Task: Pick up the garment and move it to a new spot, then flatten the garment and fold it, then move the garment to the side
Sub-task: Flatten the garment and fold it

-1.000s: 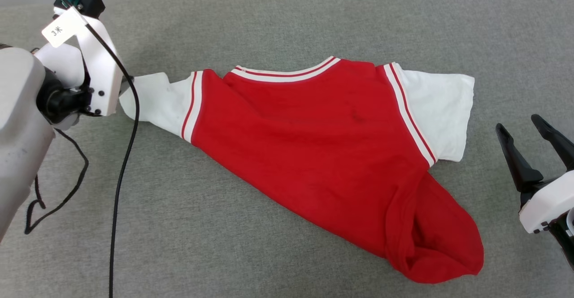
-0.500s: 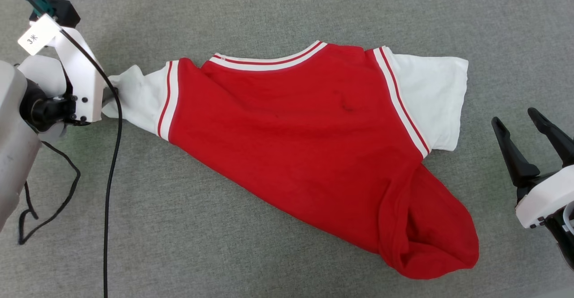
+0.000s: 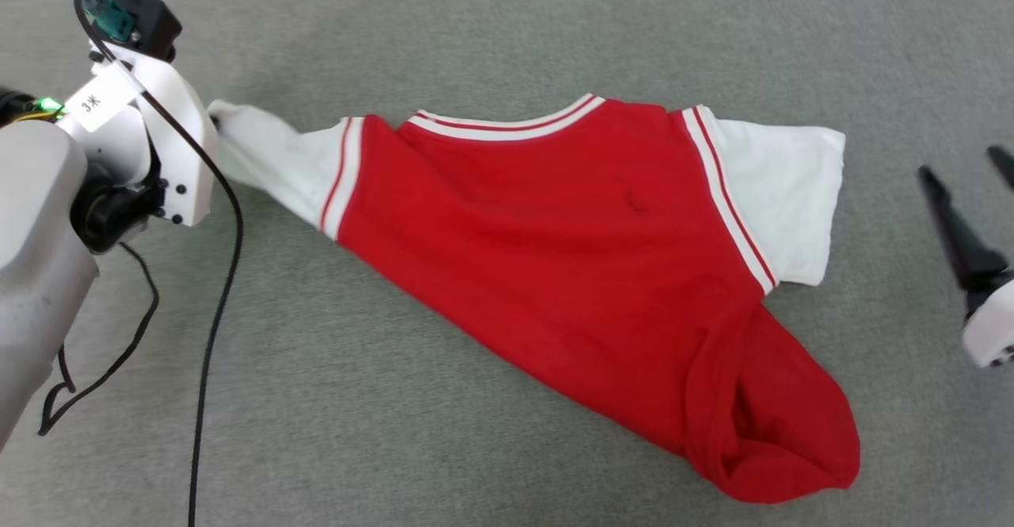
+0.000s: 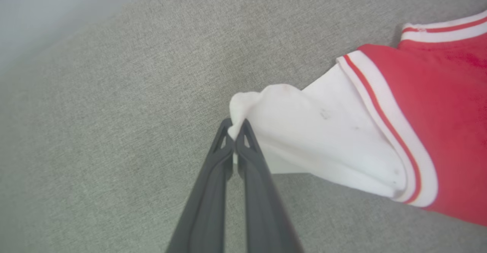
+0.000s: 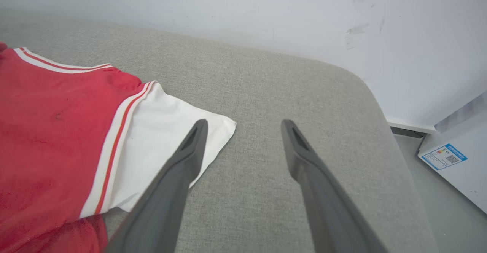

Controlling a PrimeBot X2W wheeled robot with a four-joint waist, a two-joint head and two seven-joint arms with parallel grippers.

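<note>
**A:** Looking at the left gripper [image 4: 236,125] first, how do its fingers stand?

**B:** Pressed together with barely a sliver between them, pinching the tip of the garment's [image 3: 554,226] white sleeve [image 4: 312,139] on the robot's left. The cloth bunches into a rounded knob right at the fingertips.

**A:** And the garment itself?

**B:** It lies spread on the grey cushion [image 3: 475,36], with its striped collar [image 3: 507,124] on the side away from the robot. The held sleeve is drawn out to a narrow point, away from the red body. The other sleeve [image 3: 788,194] lies flat and squared off. The red body slants from the held sleeve to a bunched, folded-over hem end [image 3: 776,440], which sits nearer the robot than the flat sleeve.

**A:** Where is the right gripper?

**B:** The right gripper [image 5: 244,123] is out past the garment's flat sleeve, apart from it and over bare cushion. Its fingers are spread wide with nothing between them.

**A:** Anything else around the garment?

**B:** A black cable [image 3: 218,289] trails from the left wrist, just beside the held sleeve, and a small paper tag [image 3: 93,103] sits on that wrist. A pale wall [image 5: 228,9] stands beyond the garment's collar side. A white box [image 5: 456,169] with a blue-and-white label is further out past the flat sleeve, off the cushion's rounded corner.
</note>
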